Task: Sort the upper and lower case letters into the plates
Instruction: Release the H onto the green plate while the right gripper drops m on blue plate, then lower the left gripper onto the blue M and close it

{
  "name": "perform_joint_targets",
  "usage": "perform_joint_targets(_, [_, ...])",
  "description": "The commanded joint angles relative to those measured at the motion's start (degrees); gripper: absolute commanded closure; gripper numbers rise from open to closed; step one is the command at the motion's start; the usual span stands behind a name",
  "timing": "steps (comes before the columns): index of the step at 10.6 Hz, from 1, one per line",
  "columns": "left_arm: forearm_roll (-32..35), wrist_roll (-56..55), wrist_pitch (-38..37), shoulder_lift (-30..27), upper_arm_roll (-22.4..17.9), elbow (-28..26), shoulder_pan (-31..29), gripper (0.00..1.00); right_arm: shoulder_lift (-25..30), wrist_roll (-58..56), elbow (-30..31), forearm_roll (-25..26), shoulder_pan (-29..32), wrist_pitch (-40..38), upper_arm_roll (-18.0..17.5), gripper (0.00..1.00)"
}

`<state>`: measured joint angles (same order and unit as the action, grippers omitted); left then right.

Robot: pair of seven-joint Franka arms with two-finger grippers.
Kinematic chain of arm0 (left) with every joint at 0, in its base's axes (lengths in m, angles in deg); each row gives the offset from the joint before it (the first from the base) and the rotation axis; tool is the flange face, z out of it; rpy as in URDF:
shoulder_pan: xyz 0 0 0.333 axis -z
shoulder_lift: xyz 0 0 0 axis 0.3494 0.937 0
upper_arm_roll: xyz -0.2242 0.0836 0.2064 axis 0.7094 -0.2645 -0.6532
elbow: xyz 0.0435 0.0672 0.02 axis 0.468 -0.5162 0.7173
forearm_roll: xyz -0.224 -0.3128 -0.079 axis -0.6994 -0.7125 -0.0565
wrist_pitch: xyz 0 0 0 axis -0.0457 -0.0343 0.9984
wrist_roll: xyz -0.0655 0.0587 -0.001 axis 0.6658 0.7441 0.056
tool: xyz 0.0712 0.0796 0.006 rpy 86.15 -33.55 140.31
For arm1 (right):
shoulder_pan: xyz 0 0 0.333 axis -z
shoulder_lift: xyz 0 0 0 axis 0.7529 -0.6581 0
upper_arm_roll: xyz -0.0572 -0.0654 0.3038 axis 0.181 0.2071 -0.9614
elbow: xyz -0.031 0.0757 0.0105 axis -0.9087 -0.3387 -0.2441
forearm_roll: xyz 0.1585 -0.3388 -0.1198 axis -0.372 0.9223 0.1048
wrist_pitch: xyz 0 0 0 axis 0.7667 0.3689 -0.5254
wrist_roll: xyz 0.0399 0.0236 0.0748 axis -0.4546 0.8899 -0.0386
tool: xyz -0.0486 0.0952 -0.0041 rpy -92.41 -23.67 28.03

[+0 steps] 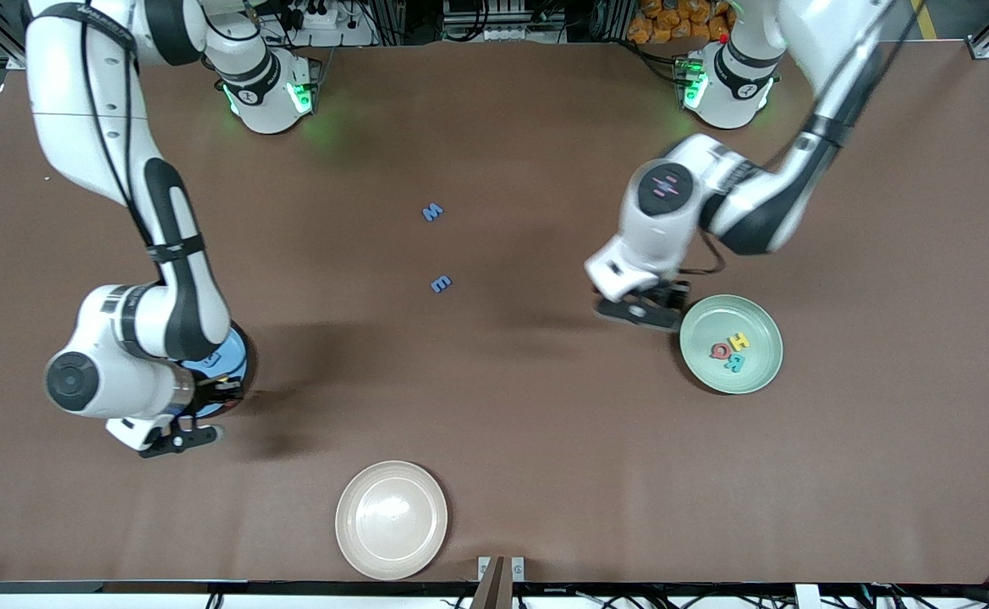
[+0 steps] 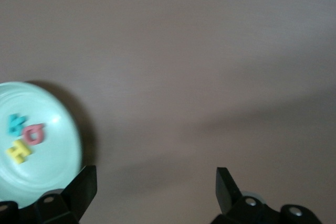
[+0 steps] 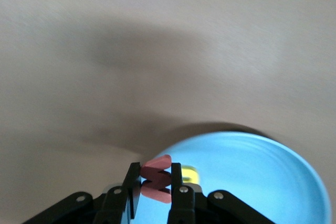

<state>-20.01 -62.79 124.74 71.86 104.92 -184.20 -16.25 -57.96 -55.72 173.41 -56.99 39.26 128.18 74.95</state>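
Observation:
My right gripper point(image 3: 156, 190) is shut on a red-pink letter point(image 3: 156, 178) and holds it over the rim of the sky blue plate point(image 3: 257, 182), where a yellow letter point(image 3: 189, 172) lies. In the front view this plate point(image 1: 230, 362) is mostly hidden under the right arm. My left gripper point(image 2: 156, 188) is open and empty over bare table, beside the mint green plate point(image 1: 760, 321). That plate holds a yellow H point(image 1: 739, 341), a red-pink Q point(image 1: 720, 350) and a teal R point(image 1: 735, 364). A blue M point(image 1: 432, 212) and a blue m point(image 1: 441, 284) lie mid-table.
A beige-cream plate point(image 1: 391, 518) sits near the table's edge closest to the front camera. The brown table point(image 1: 545, 440) shows bare between the plates. The robot bases stand along the top of the front view.

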Motion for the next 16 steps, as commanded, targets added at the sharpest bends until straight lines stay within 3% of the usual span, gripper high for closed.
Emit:
perform_joint_targets(1, [-4.05,8.03,-1.43,3.96,1.56,4.42,4.74,0.0,4.19,-7.67,5.01,0.88,2.71,0.32,0.95,0.97])
perform_joint_targets(2, [-7.9,10.76,-1.34,6.85,2.0,6.7,7.2,0.0,4.11,-7.44,4.93,0.88,3.16,0.06,0.95,0.6])
perform_joint_targets(3, [-8.12,11.49,-1.17,9.06,1.92,8.9,10.71,0.0,4.02,-5.87,4.76,0.88,2.99,-0.12,0.95,0.01])
perform_joint_targets(8, [-8.12,10.88,-0.64,17.33,0.17,16.91,22.76,0.0,3.41,-2.34,4.14,0.35,2.02,0.67,0.69,0.0])
perform_joint_targets(11, [-8.03,10.0,3.12,18.39,-2.3,16.66,28.22,0.0,3.14,-2.34,4.23,0.18,2.54,0.5,0.69,0.0])
perform_joint_targets(14, [-8.12,4.75,8.31,20.85,-8.79,17.19,35.77,0.0,2.36,-2.43,4.23,0.35,3.34,1.11,0.69,0.0])
perform_joint_targets(16, [-8.21,4.55,9.12,22.17,-9.51,18.14,37.28,0.0,2.18,-2.43,4.49,0.53,3.77,2.78,0.77,0.0])
